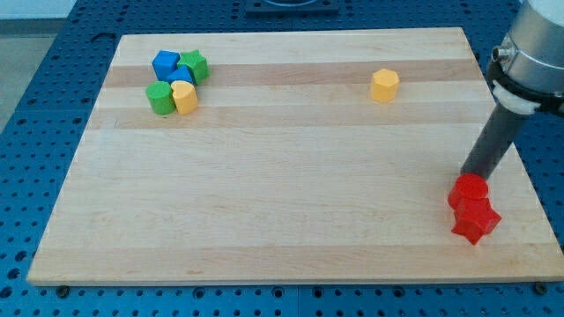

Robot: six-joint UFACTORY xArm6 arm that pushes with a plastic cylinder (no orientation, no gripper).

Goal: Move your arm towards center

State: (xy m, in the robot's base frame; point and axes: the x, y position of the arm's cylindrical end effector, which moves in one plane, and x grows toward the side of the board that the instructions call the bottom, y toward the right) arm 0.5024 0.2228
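Eight blocks lie on one desk (pixel 264 202). Two are red: a cylinder (pixel 469 189) and a star (pixel 476 220). Two are green: a star (pixel 195 65) and a cylinder (pixel 160 99). Two are yellow: a rounded one (pixel 184 97) and a hexagon (pixel 384 85). Two are blue: a cube and a small block. One tip (pixel 465 175).

Blocks sit in three places on the board (pixel 282 211), with my tip (pixel 467 174) at the view's right.

A tight cluster lies at the top left: the square block (pixel 165 63) and star block (pixel 194 65) side by side, a small block (pixel 184 76) wedged between, a round block (pixel 160 98) and a heart-like block (pixel 184 96) below them, touching. A lone hexagonal block (pixel 384 85) sits right of centre near the top. Two blocks, cylinder (pixel 468 191) above star (pixel 476 220), touch at the lower right; my tip is just above the cylinder.
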